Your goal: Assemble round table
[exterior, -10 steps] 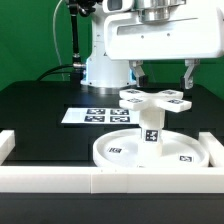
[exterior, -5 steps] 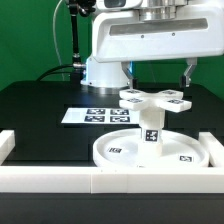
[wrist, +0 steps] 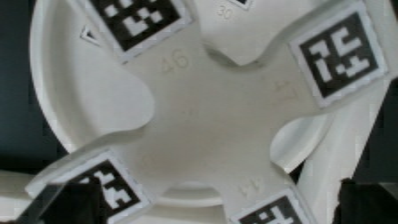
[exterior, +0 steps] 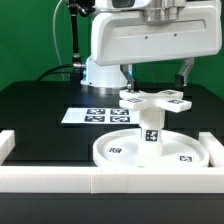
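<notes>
Left to right, on your table (exterior: pixel 30 100): marker board (exterior: pixel 98 116), left of centre; round disc (exterior: pixel 120 152), near centre, post (exterior: pixel 151 127) upright on it, cross-shaped piece (exterior: pixel 153 99) on top. Your pincer (exterior: pixel 156 76) hangs released directly above the cross, fingers spread over it, post axis vertical.

Open space is seen above the cross-shaped piece (exterior: pixel 153 99), between the spread gripper (exterior: pixel 155 76) fingers. Approach from the front is clear above the border rail (exterior: pixel 110 179).
</notes>
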Available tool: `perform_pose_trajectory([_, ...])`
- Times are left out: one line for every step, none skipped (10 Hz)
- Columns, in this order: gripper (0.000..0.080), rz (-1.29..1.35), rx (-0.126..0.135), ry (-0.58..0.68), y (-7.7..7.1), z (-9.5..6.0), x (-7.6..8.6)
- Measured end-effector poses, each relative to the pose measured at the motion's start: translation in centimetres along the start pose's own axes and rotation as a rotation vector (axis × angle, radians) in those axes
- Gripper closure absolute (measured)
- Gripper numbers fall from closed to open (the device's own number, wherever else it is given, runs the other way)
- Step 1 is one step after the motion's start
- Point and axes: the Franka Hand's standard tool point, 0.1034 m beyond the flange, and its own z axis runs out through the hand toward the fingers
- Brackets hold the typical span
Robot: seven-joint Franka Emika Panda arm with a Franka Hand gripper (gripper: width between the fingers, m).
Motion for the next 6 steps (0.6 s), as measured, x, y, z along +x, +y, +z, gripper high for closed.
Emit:
perform_pose_trajectory([0.0150,-0.105,-0.011,-0.003,0.09,-0.01,0.00])
perform_pose_trajectory([0.0150,-0.227,-0.025,-0.010,0.04,0.00,0.01])
perform_pose_trajectory([0.0150,-0.344,-0.032,-0.016,-0.05,0.05,0.01])
perform_pose_trajectory([0.0150,-0.442,-0.040,-0.026,-0.23,0.09,0.01])
perform_pose_trajectory([0.0150,-0.519,-0.046,-0.031,-0.39,0.11,0.05])
perform_pose_trajectory([0.0150,-0.529,-0.046,-0.032,-0.16,0.11,-0.01])
